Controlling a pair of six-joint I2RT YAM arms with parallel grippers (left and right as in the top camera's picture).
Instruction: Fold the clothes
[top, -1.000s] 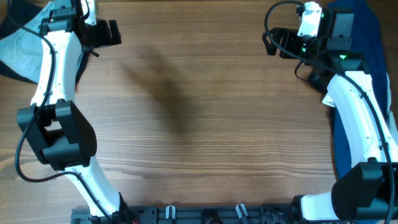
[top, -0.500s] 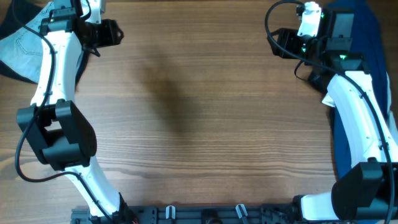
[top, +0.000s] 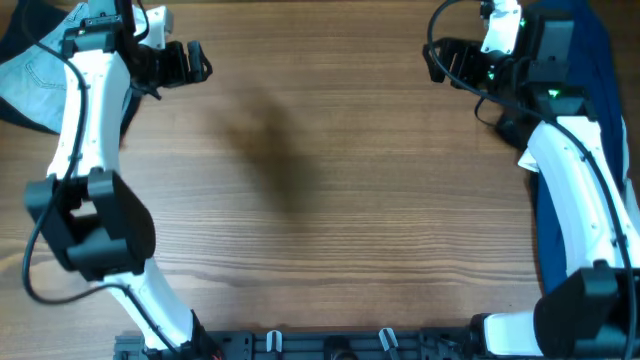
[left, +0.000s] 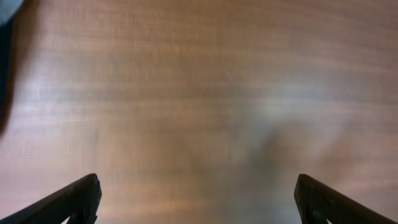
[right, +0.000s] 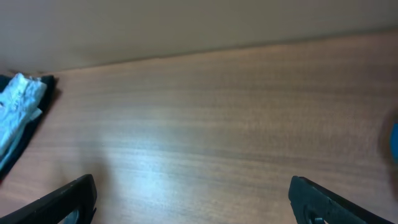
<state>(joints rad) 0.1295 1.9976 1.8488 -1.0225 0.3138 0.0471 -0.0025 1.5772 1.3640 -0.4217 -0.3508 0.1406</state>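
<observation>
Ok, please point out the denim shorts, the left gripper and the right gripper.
denim shorts (top: 27, 80): overhead view, on the light-blue fabric.
left gripper (top: 203, 63): overhead view, midway between its fingertips.
right gripper (top: 433, 62): overhead view, midway between its fingertips.

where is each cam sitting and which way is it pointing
Overhead: above the table, looking straight down; both arms show, the left gripper and right gripper near the far edge.
Left wrist: on the left arm, facing down at bare wood; its open fingertips show.
Right wrist: low, facing across the table toward the shorts; its open fingertips show.
Shared: overhead and right wrist both show the shorts.
</observation>
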